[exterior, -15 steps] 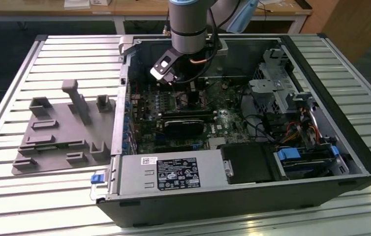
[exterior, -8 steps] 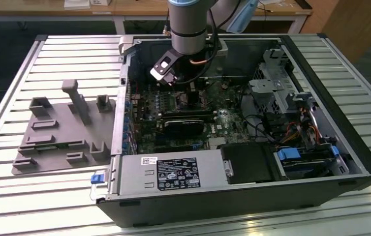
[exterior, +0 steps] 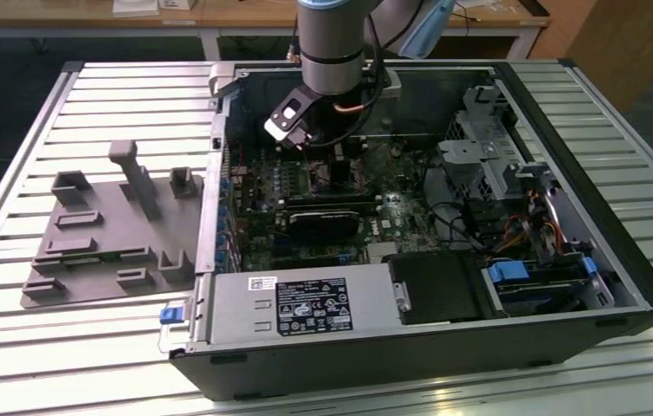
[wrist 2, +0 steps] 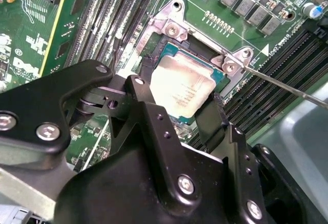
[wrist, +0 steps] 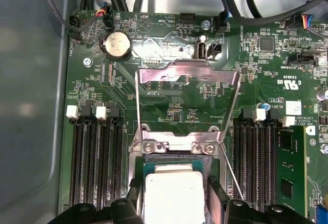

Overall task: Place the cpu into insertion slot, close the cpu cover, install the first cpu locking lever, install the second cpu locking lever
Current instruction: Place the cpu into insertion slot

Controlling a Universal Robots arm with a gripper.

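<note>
A ribbed desk (exterior: 107, 95) of pale metal slats carries an open black computer case (exterior: 604, 260) and, to the exterior view's left, a matte grey moulded fixture (exterior: 95, 251). The arm (exterior: 332, 43) reaches down into the case over the green motherboard (wrist: 256, 80), which holds a round silvery coin battery (wrist: 116, 44) and long black memory slots (wrist: 97, 157).

The gripper (wrist 2: 179, 98) is black and bolted with bright screws. Its fingers (wrist 2: 145, 71) are almost fully open and stand at two opposite edges of the cpu (wrist 2: 182, 88), not gripping it. The cpu is a flat square with a pale brushed-metal top on a green rim, and it sits over the insertion slot (wrist 2: 156, 42); whether it is fully seated cannot be told. The cpu cover (wrist: 187, 71), a thin shiny frame with a square window, stands raised behind the slot. A thin wire lever (wrist 2: 287, 88) angles away beside it.
</note>
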